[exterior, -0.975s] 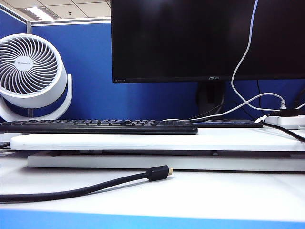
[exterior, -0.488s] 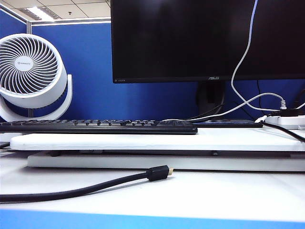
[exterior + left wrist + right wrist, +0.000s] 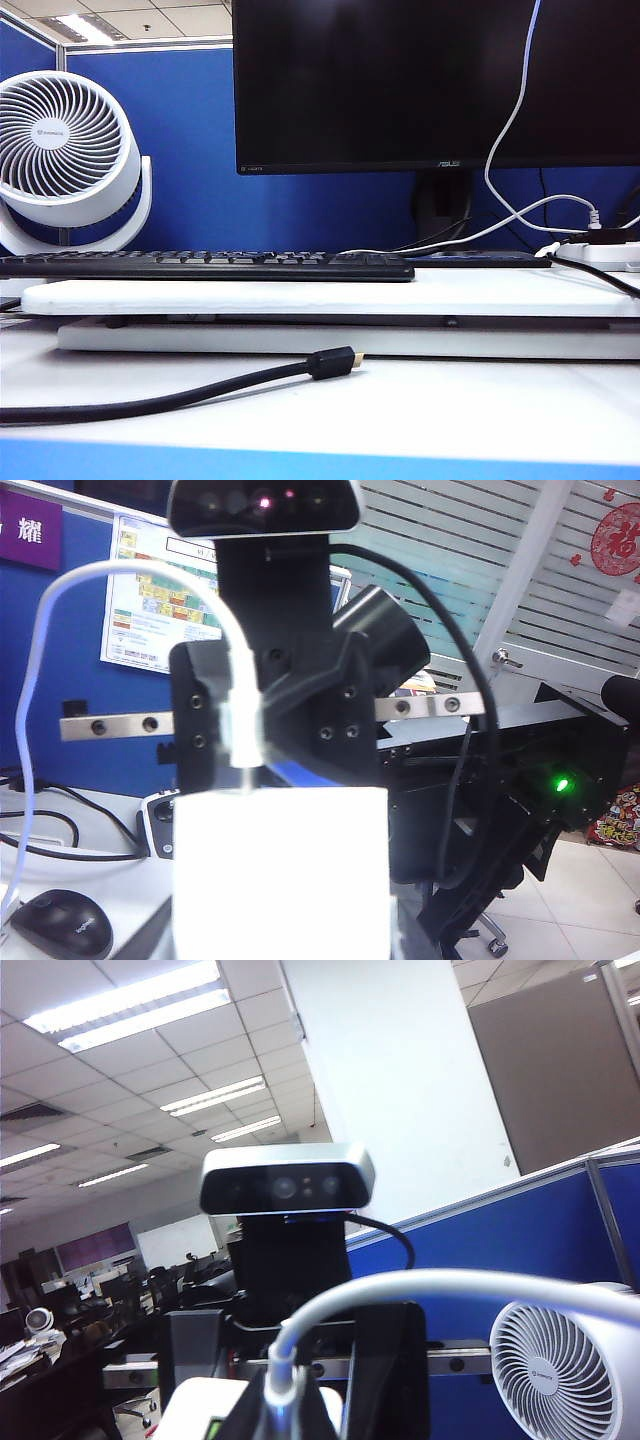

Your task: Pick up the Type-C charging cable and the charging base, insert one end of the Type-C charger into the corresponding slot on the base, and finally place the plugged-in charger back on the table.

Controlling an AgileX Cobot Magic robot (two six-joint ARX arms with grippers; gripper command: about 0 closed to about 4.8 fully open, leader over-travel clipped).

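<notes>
Both arms are up off the desk (image 3: 450,410) and out of the exterior view, so the wrist cams tell it. The charging base (image 3: 280,870) is a white block filling the near part of the left wrist view, with one face turned toward the right arm. The left tool (image 3: 290,1400) looks clamped on it: from the right wrist cam, black fingers (image 3: 385,1360) stand either side of a white block. The right tool (image 3: 262,730) is closed on the plug end of the Type-C charging cable (image 3: 130,568). The plug's long axis points straight at the base and its tip meets that face, though I can't tell if it's seated. From the plug, the cord arches back over the right tool. On the desk, taking the keyboard (image 3: 200,265) as the marker: a thick black cable (image 3: 180,398) with a gold tip lies in front of it. The keyboard sits on a white riser board (image 3: 300,297). A white fan (image 3: 65,150) stands behind its left end, and a white power strip (image 3: 600,255) lies off its right end. Behind it is the monitor (image 3: 400,80), with ASUS on the bottom bezel.
</notes>
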